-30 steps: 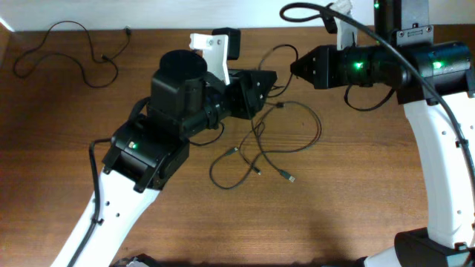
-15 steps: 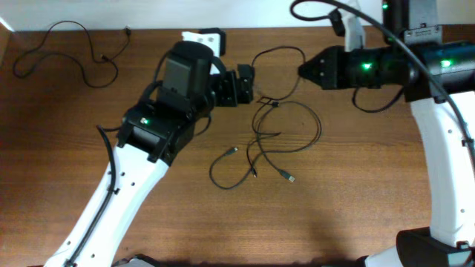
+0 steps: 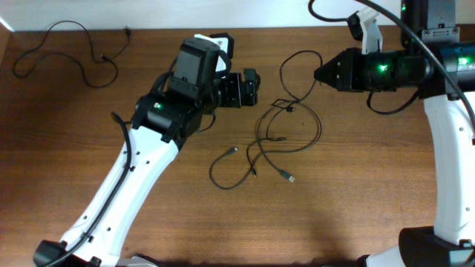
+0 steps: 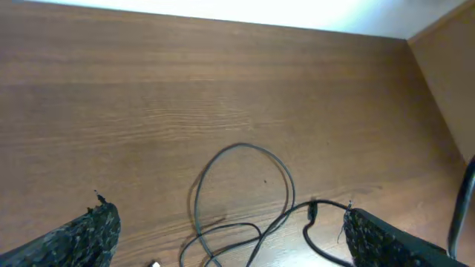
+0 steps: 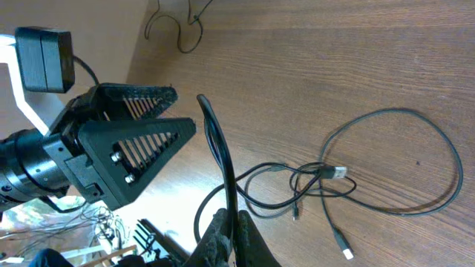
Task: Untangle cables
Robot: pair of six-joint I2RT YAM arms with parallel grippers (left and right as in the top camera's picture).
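A brown wood-grain tabletop [image 3: 356, 215] fills the overhead view from side to side, its grain running left to right. Along the far edge runs a plain white strip [image 3: 148, 13], brightly lit; whether it is a wall or a backdrop cannot be told. In the left wrist view that pale band glows overexposed above the wood, and a second brown wooden panel [image 4: 453, 67] meets the tabletop at a slanted seam on the right. Past the table's edge in the right wrist view lies a paler tan surface [image 5: 96, 15]. The light is soft, with a dull sheen on the grain.
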